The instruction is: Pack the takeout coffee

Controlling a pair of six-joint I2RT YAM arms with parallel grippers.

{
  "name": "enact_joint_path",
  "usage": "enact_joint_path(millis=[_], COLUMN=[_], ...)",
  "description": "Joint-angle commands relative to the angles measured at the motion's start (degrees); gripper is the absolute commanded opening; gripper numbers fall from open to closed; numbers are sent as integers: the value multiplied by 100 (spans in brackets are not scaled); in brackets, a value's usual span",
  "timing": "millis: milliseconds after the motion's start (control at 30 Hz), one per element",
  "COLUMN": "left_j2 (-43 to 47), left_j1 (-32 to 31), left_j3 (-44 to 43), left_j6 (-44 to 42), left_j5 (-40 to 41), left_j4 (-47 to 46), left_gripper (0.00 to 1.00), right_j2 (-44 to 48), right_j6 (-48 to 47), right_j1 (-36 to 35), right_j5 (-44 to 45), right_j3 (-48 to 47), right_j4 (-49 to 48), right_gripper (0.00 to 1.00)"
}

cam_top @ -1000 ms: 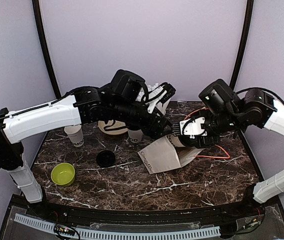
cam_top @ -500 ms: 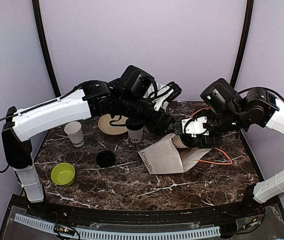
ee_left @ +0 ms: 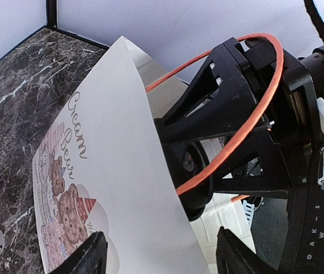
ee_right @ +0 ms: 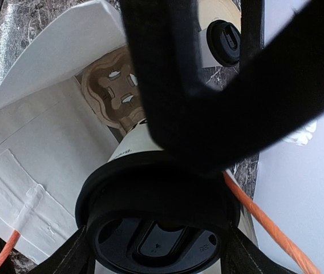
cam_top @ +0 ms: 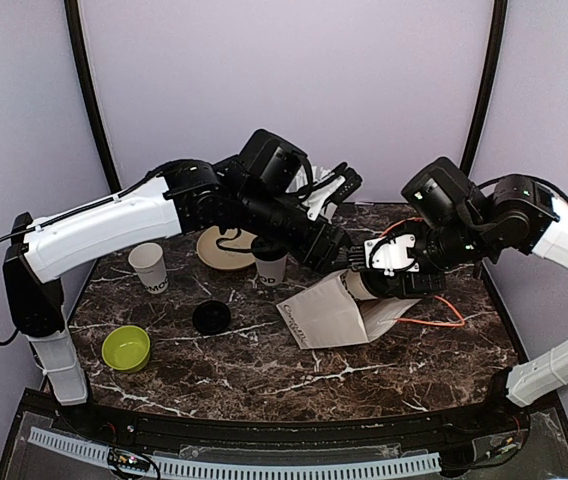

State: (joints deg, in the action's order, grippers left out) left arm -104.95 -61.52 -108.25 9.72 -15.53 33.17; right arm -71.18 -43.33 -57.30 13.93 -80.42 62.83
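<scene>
A white paper bag (cam_top: 326, 315) with a bear print lies on its side, mouth toward the right arm. My right gripper (ee_right: 150, 258) is shut on a takeout coffee cup (ee_right: 156, 225) with a black lid, held at the bag's mouth, where a brown cardboard carrier (ee_right: 112, 91) lies inside. My left gripper (ee_left: 162, 257) is open, its jaws either side of the bag's upper panel (ee_left: 122, 171); in the top view (cam_top: 336, 250) it hangs over the bag mouth. A second lidded coffee cup (cam_top: 271, 263) stands by the tan plate (cam_top: 222, 250).
A lidless white cup (cam_top: 149, 268) stands at the left. A loose black lid (cam_top: 211, 317) and a green bowl (cam_top: 126, 347) lie in front of it. The bag's orange handle (cam_top: 442, 308) loops right. A cup of straws (cam_top: 314, 188) stands at the back.
My left arm has moved slightly right at the bag's mouth, uncovering more of the second lidded cup. The right gripper with its cup has shifted only slightly.
</scene>
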Motion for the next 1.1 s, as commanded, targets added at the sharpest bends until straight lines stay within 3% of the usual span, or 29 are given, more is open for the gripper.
enact_joint_path(millis=[0,633,767,967,1067], left_j2=[277,-34,-37,14,-65], left_j1=[-85,-194,-194,-190,-178], left_j3=[53,-255,-367,-563,-705], left_j6=[149,241,184,-103,-183], left_j5=[-290,248,465,859,802], left_j4=[-18,557,743,1097,1209], left_gripper=[68,63,53,21,13], right_j2=[-49,-199,-268,-302,-247], right_j6=[238,472,475,379,297], right_j1=[116,289,306,312,312], right_j5=[-14,-189,-132,-127,-164], right_j3=[-287,-322,-395,-500,-440], right_j4=[-155,-307,-311,-162,-107], right_gripper=[50,49,49,49,49])
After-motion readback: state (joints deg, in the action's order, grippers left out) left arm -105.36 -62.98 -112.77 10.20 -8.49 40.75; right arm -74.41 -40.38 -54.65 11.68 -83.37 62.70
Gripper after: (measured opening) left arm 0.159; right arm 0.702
